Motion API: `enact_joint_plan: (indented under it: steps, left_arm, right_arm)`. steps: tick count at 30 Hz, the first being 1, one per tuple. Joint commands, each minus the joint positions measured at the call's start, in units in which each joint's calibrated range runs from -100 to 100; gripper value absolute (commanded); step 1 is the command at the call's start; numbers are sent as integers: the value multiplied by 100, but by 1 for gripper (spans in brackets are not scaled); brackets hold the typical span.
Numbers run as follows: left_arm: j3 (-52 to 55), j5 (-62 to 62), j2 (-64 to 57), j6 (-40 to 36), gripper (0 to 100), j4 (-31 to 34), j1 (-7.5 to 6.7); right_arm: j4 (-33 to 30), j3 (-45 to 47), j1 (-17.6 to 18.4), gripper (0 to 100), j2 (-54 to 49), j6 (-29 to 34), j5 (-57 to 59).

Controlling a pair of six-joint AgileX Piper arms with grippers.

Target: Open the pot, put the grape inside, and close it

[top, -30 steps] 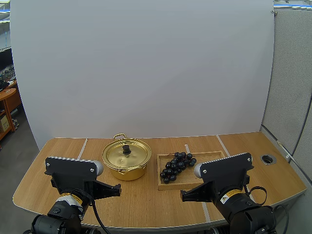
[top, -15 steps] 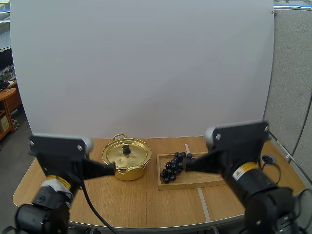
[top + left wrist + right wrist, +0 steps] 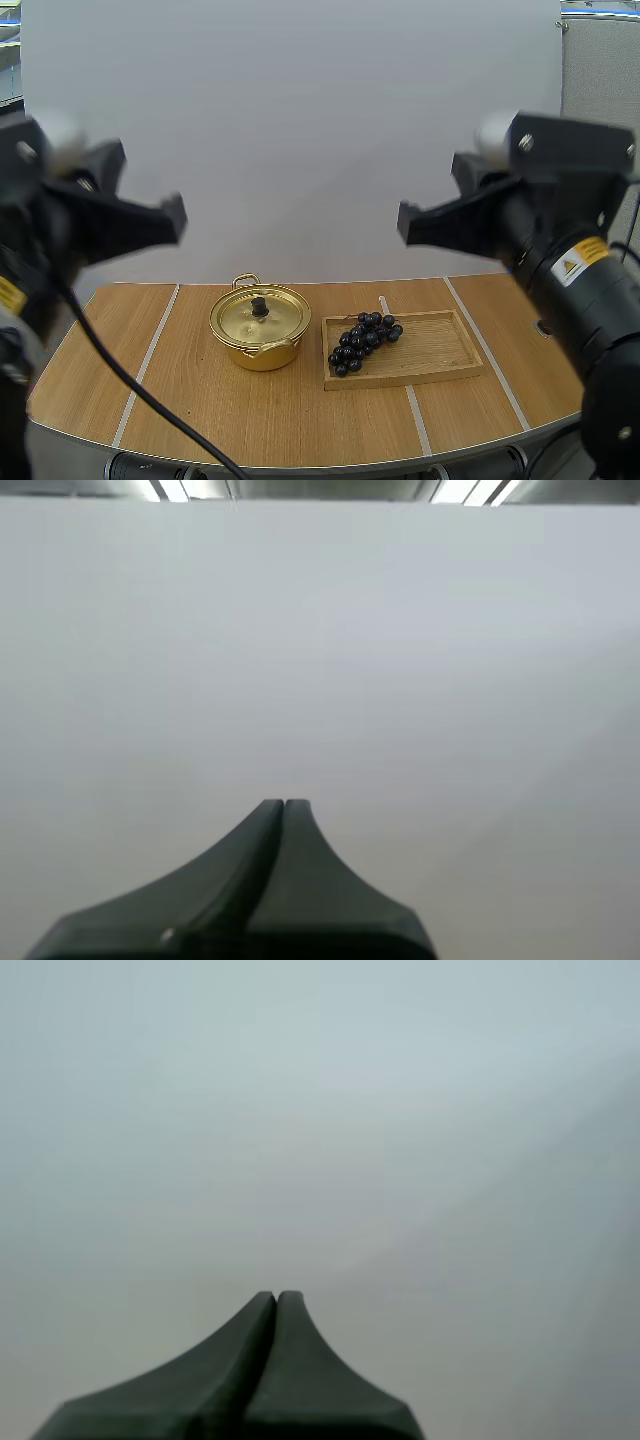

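Here, a wide white screen stood behind a long wooden table, and pale stripes ran across the tabletop from front to back.

My left arm and right arm were the next largest shapes. Both were raised high above the table, well clear of everything on it. My left gripper hung at the left side in front of the screen, its dark tip pointing toward the middle. My right gripper hung at the right side, its tip pointing back toward the left one, with a wide gap between the two.

In the left wrist view my fingers lay pressed together as one dark wedge, holding nothing and facing the plain screen. In the right wrist view my fingers were pressed together the same way, also holding nothing and facing the screen.

On the table, right of the middle, lay a shallow wooden tray. Just left of it stood a round gold pot; I could not tell whether the two touched. The gold lid sat on the pot, closing it. A bunch of dark grapes lay in the left part of the tray, its stem pointing toward the back. A small black knob stood upright at the middle of the lid.
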Motion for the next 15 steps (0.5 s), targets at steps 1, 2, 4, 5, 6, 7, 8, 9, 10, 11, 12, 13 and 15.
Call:
enact_joint_plan:
  steps: [1,2,4,5,6,7,8,9,10,11,12,13,15]
  left_arm:
    - [-535,678,0,29,0,79,8]
    - [-669,808,0,105,0,79,8]
    - [-963,1153,0,291,0,79,8]
    - [-1093,1290,0,310,0,79,8]
    - [-1218,1479,0,316,0,79,8]
    - [-1332,1682,53,316,0,79,8]
    - [-1432,1886,191,316,0,79,8]
    - [-1507,2107,361,316,0,79,8]
    - [-1596,2344,556,316,0,69,8]
    - [-1690,2578,816,316,0,57,8]
    - [-1766,2838,1055,316,0,57,8]
    - [-1834,3025,1288,316,0,57,8]
    - [-1937,3275,1729,336,0,57,8]
  right_arm:
    - [40,-449,-30,0,0,-20,405]
    - [40,-572,-30,0,0,-20,701]
    - [40,-859,-30,0,0,-20,1374]
    - [40,-962,-30,0,0,-20,1647]
    - [40,-1083,-30,0,0,-20,1964]
    - [40,-1216,-30,0,76,-20,2235]
    - [40,-1295,-30,0,149,-20,2465]
    - [40,-1386,-30,0,226,-20,2615]
    - [40,-1477,-30,0,340,-20,2803]
    - [40,-1587,-30,0,522,-20,3051]
    - [29,-1683,-30,0,669,-1,3306]
    - [2,-1804,-30,0,817,12,3556]
    - [-6,-1948,-30,0,1066,12,3790]
